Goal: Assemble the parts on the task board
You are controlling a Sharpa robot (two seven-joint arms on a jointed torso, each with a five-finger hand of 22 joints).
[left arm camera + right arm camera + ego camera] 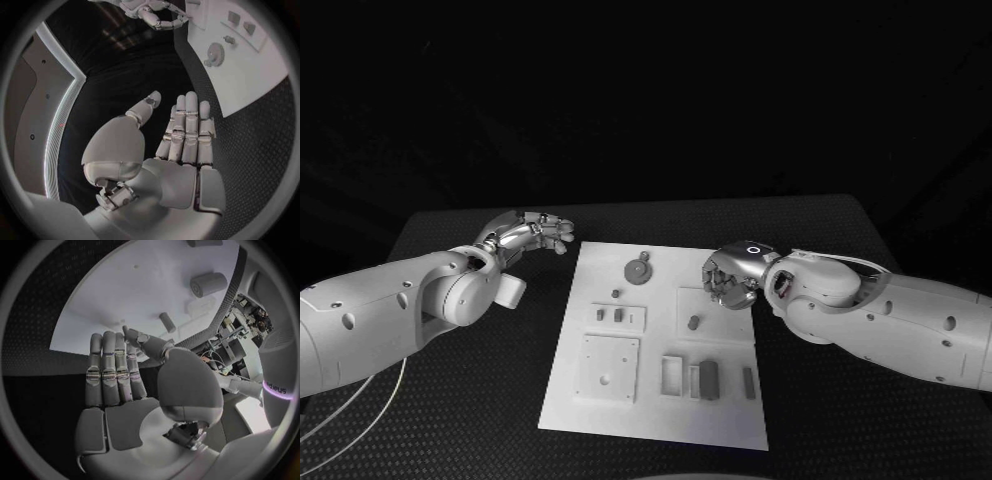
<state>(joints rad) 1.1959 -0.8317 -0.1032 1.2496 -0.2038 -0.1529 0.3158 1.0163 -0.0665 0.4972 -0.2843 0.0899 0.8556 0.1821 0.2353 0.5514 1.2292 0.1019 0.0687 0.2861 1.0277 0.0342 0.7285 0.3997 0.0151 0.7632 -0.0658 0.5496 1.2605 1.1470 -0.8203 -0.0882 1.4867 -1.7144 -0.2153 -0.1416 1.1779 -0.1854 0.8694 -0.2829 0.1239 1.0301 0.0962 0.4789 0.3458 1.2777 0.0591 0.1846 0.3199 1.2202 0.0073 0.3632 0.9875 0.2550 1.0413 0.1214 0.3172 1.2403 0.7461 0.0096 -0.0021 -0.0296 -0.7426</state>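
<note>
The left hand is part open and empty, and the right hand's fingers are curled; small parts on the board could be knocked aside if approached carelessly.

You see the right hand overlapping the task board's right edge, hiding the surface beneath it. Small grey parts on the board are clear enough for you to tell their shapes. In the left wrist view, the board is cut off at the circle's rim.
</note>
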